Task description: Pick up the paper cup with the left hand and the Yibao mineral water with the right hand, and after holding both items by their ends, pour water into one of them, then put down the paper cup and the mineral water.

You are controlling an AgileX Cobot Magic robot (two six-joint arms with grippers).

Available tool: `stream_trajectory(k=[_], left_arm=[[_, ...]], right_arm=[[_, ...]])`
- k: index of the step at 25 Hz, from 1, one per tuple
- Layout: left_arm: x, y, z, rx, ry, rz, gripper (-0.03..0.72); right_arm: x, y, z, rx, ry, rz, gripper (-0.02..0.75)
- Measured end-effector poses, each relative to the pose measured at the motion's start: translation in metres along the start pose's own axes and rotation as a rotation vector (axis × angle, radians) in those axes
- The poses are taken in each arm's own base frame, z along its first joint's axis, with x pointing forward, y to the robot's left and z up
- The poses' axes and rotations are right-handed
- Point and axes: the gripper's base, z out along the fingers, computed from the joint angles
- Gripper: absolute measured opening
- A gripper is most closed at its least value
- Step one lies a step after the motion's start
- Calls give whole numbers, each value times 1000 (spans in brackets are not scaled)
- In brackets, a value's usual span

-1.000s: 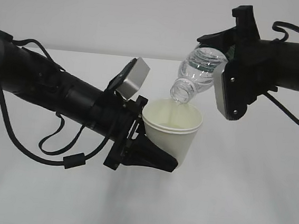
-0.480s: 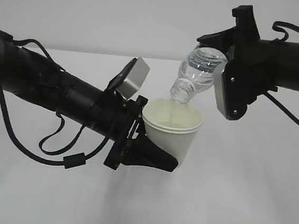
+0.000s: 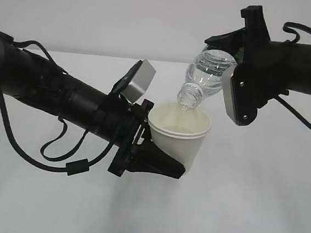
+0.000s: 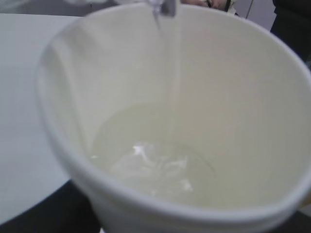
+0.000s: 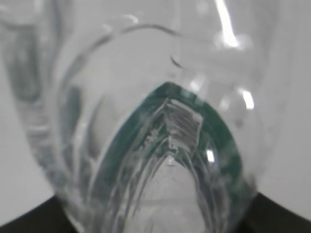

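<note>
My left gripper [image 3: 164, 164] is shut on the white paper cup [image 3: 178, 140] and holds it upright above the table. In the left wrist view the cup [image 4: 233, 87] fills the frame, with water pooled at its bottom and a thin stream falling in. My right gripper [image 3: 226, 65] is shut on the Yibao mineral water [image 3: 203, 77], tilted mouth-down over the cup's rim. The bottle [image 5: 160, 145] fills the right wrist view, its green label seen through the clear plastic. The fingers of both grippers are mostly hidden.
A white table [image 3: 256, 214] lies below both arms, under a pale wall. The left arm's grey square block [image 3: 137, 81] sits just left of the bottle's mouth. Cables hang under the left arm [image 3: 53, 93].
Both arms hold nearly the same pose; the water keeps running from the bottle into the cup.
</note>
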Motion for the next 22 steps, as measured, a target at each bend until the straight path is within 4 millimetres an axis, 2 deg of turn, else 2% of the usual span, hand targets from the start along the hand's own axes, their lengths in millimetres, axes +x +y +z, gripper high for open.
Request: stream_trajectory(k=[22], left_arm=[[0, 0, 0, 0, 0, 0, 430]], right_arm=[[1, -1, 0, 9, 8, -7, 400]])
